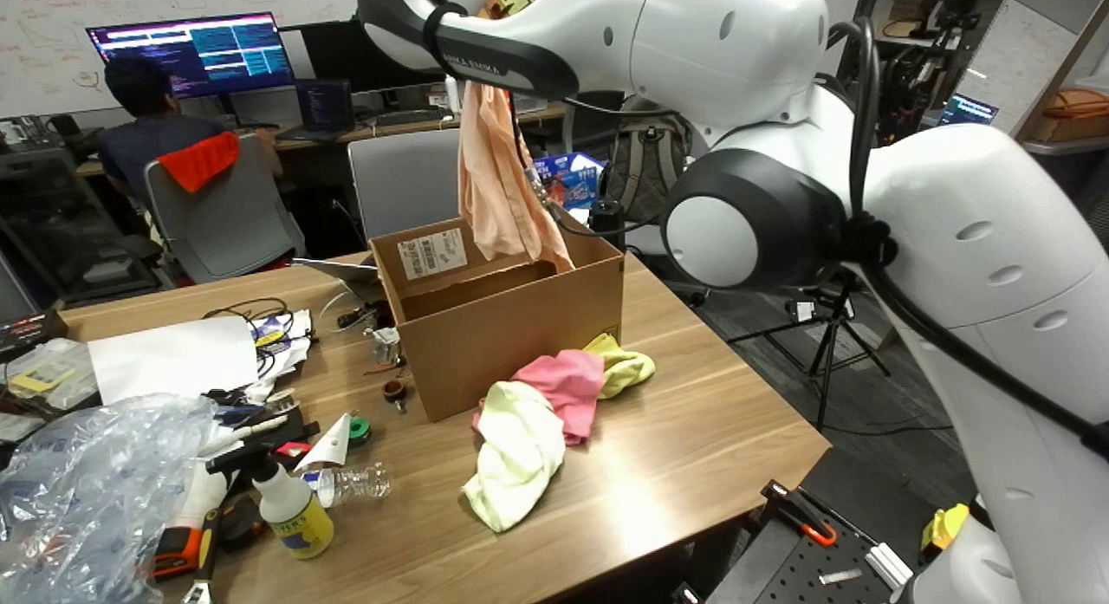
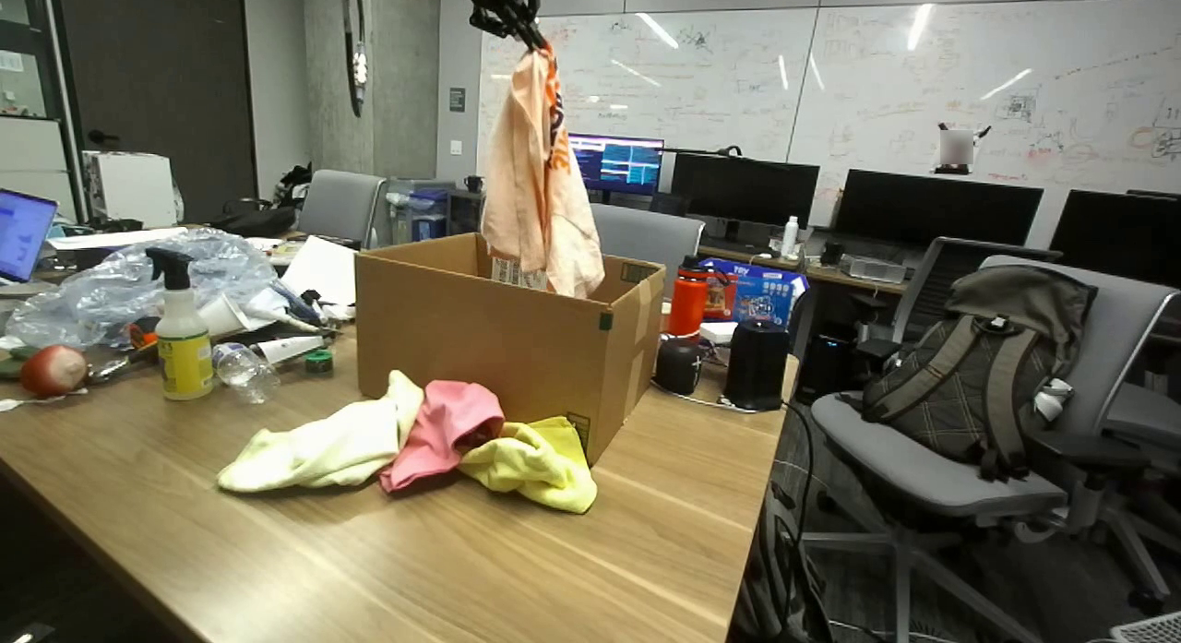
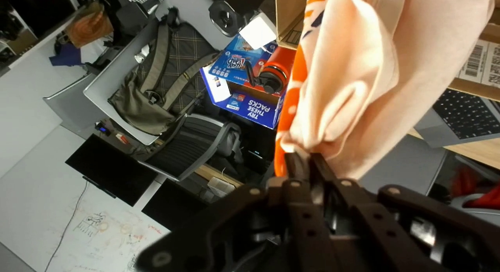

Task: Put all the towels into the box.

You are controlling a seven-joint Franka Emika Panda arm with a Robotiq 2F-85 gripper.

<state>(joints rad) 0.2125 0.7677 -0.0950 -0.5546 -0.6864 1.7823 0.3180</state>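
A peach towel with an orange print hangs from my gripper in both exterior views (image 1: 498, 175) (image 2: 530, 172) and the wrist view (image 3: 351, 69). My gripper (image 3: 306, 160) is shut on its top end, high above the box; it also shows in an exterior view (image 2: 537, 43). The towel's lower end hangs inside the opening of the open cardboard box (image 1: 485, 353) (image 2: 480, 334). A pale yellow-green towel (image 1: 517, 452) (image 2: 318, 446), a pink towel (image 1: 567, 383) (image 2: 446, 431) and a yellow towel (image 1: 624, 370) (image 2: 535, 463) lie on the table against the box's front. The box's floor is hidden.
A spray bottle (image 1: 295, 517), a plastic bottle (image 1: 351, 484) and crumpled plastic wrap (image 1: 95, 491) lie left of the box. A red bottle (image 2: 687, 302) and black speakers (image 2: 758, 366) stand beside the box near the table edge (image 2: 784, 385).
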